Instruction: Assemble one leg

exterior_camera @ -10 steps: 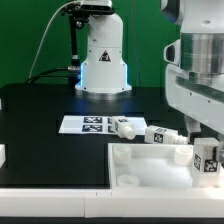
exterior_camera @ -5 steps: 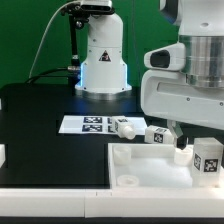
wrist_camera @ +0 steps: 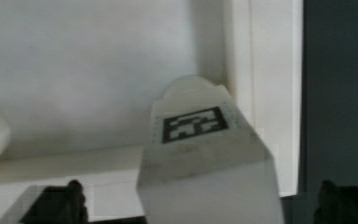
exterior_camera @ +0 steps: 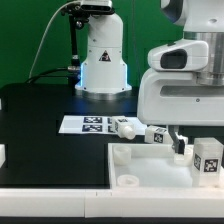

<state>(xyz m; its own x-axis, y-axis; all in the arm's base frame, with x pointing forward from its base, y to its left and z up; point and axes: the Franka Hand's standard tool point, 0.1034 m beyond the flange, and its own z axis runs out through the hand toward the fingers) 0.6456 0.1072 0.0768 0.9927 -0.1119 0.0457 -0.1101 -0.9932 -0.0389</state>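
In the wrist view a white leg (wrist_camera: 202,150) with a black-and-white tag stands on the white square panel (wrist_camera: 69,80), close to its raised edge. My gripper (wrist_camera: 202,205) is open. Its two dark fingertips (wrist_camera: 60,202) stand on either side of the leg with gaps showing. In the exterior view the gripper (exterior_camera: 180,145) hangs low over the panel's (exterior_camera: 150,168) far edge and leaves that leg in view. Two more legs (exterior_camera: 125,128) (exterior_camera: 158,134) lie on the black table just behind the panel. The first leg (exterior_camera: 207,157) stands on the panel at the exterior view's right.
The marker board (exterior_camera: 85,124) lies on the black table behind the legs. The robot base (exterior_camera: 103,60) stands at the back. A small white part (exterior_camera: 2,153) sits at the exterior view's left edge. The panel has round corner sockets (exterior_camera: 128,181).
The gripper has turned in place at the standing leg. The other legs and the panel have not moved.
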